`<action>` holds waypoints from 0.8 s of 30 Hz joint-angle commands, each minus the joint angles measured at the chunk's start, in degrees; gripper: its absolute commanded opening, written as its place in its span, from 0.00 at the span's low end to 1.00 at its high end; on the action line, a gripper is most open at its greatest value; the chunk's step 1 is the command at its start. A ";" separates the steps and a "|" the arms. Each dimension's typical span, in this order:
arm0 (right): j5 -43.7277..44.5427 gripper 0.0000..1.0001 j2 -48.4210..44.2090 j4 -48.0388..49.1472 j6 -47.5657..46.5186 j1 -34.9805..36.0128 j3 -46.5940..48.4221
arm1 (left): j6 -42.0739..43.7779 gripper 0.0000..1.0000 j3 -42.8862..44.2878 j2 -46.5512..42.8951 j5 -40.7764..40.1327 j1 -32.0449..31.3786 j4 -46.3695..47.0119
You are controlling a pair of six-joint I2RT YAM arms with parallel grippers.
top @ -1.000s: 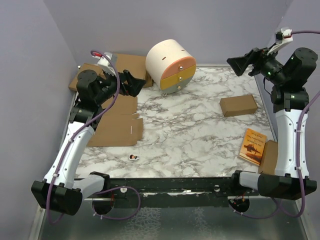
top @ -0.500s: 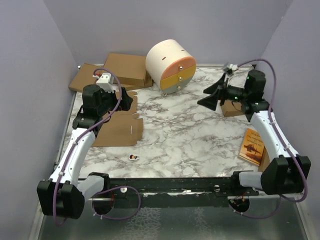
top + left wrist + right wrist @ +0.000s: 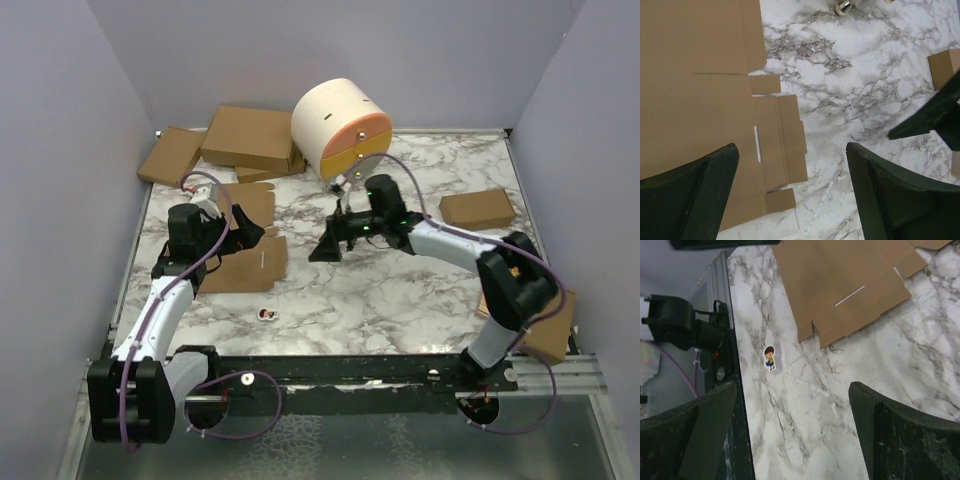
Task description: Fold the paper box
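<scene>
Plain brown paper box (image 3: pixel 252 266), white grey-veined marble table (image 3: pixel 400 295), cream, orange and yellow drawer drum (image 3: pixel 335 125).

Table holds: flat brown die-cut cardboard sheet (image 3: pixel 250 265), 1. Larger closed brown cardboard cartons, 2: far-left carton (image 3: pixel 172 155) and back carton (image 3: pixel 252 138). Small thick brown cartons (image 3: pixel 478 209), 2. Cream cylindrical drawer unit with orange and yellow fronts (image 3: pixel 335 125), 1. Tiny cartoon-figure sticker (image 3: pixel 265 314), 1. Black two-finger grippers, 2: left gripper (image 3: pixel 250 233), right gripper (image 3: pixel 322 250).

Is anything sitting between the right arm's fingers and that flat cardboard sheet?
Nothing visible. Only bare marble table lies between the right fingers and the cardboard sheet; a small sticker lies flat off to the side.
</scene>
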 commanded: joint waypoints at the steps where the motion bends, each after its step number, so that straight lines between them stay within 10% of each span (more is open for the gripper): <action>1: 10.36 0.89 9.69 2.32 10.41 4.84 6.66 | -4.33 0.91 -3.94 -4.20 -0.88 0.11 3.55; 10: 15.59 0.55 23.15 0.77 24.68 9.29 14.09 | 2.86 0.91 1.80 -6.16 -7.01 0.11 -5.82; 24: 17.17 0.38 30.65 -2.22 32.11 10.50 20.33 | 4.89 0.91 0.93 -10.79 -10.01 0.11 -7.30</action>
